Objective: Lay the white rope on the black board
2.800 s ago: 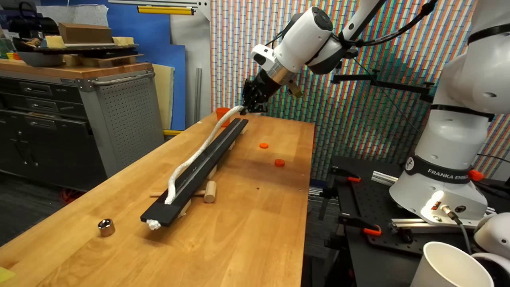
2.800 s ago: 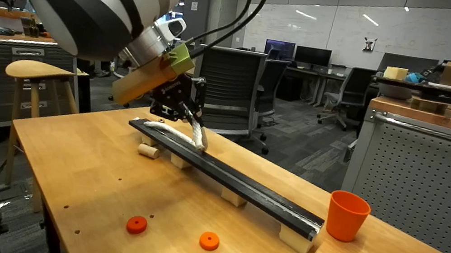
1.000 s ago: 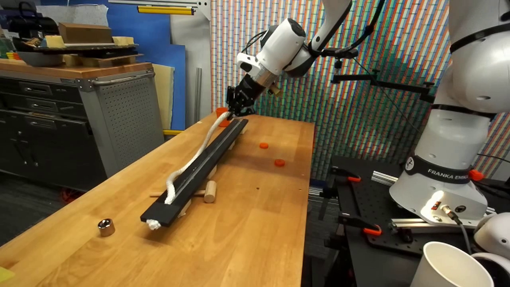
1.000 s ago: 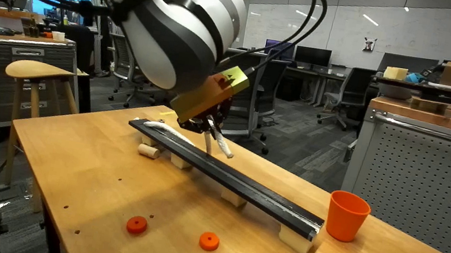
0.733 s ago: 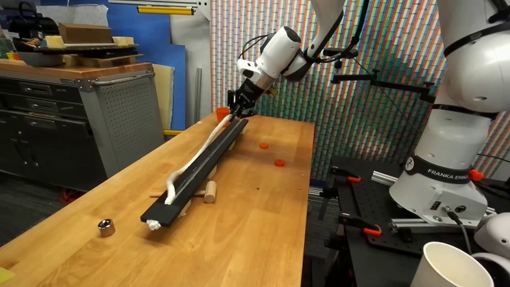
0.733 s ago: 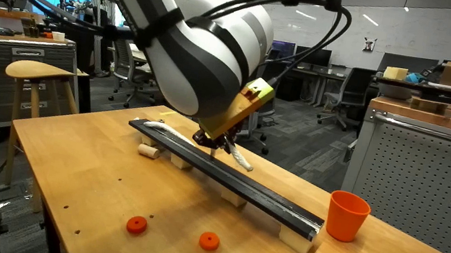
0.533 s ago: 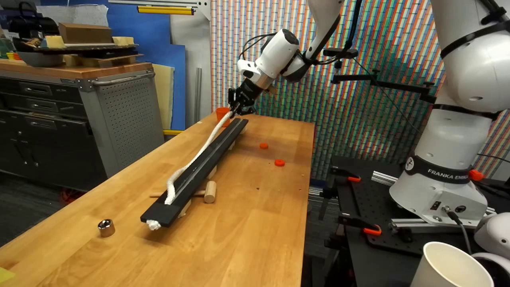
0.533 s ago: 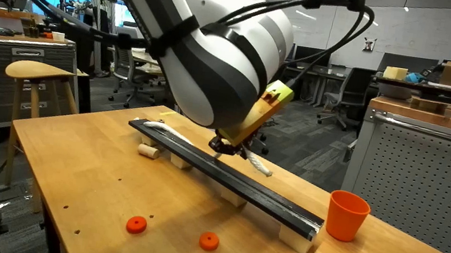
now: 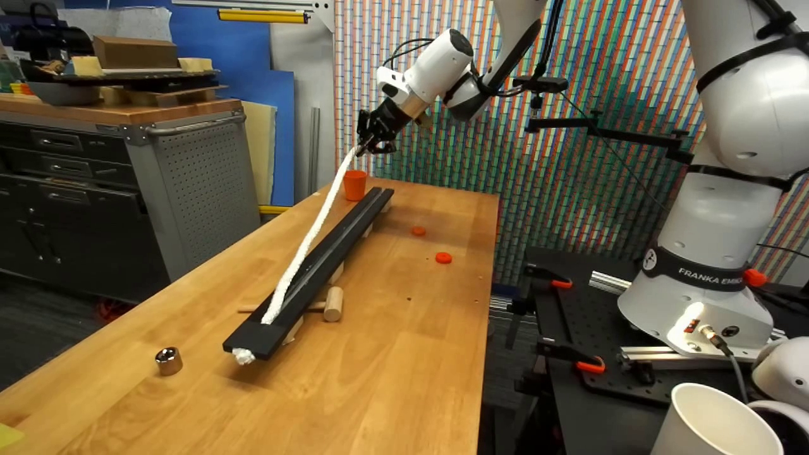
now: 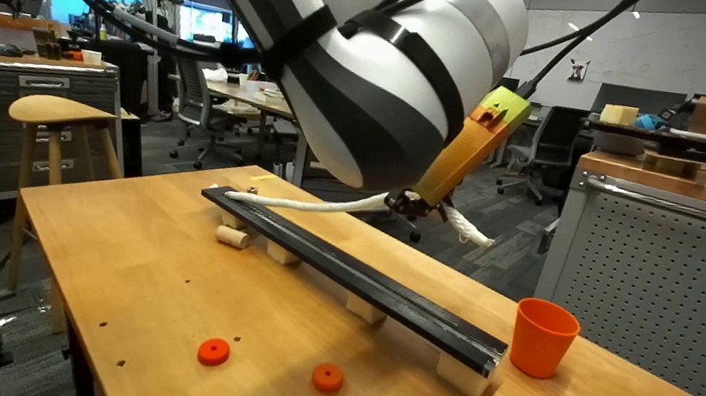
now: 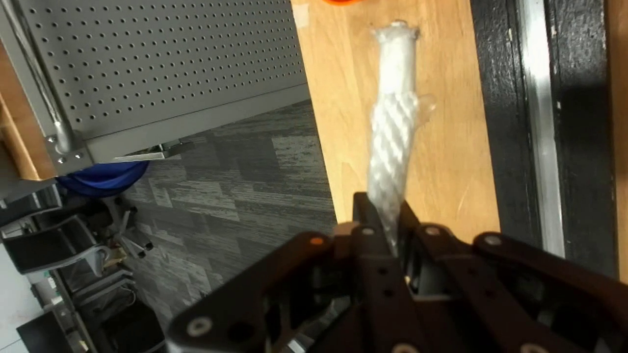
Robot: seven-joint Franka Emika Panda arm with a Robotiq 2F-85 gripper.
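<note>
So the white rope (image 9: 312,235) is only partly on the black board (image 10: 348,269) here. It meets the board close to the end by the mallet (image 9: 334,304), and a white tuft (image 9: 243,356) pokes out past that same end, so I'd guess the rope is tucked through and pinned there. From that spot it slants up in a fairly straight run, off to one side of the board, to the gripper (image 11: 385,208), which is clamped on it just short of the loose tip.

My read on the grip: with the far end anchored, holding near the tip gives control of the whole length, so it can go down along the board in one pass, maybe over that silver strip (image 11: 543,122) in the middle. The board sits up on pale blocks (image 10: 365,308), probably for clearance off the table (image 10: 167,281).

Rope vs gripper: a short tail sticks out ahead of it, and in the wrist view that tail shows over the table beside the board, not over the board. Probably needs to swing sideways toward it, then come down.

Other stuff: orange cup (image 10: 543,339) just beside the board's free end, on the rope's side; orange discs (image 10: 214,352) on the opposite side, well apart from the board.
</note>
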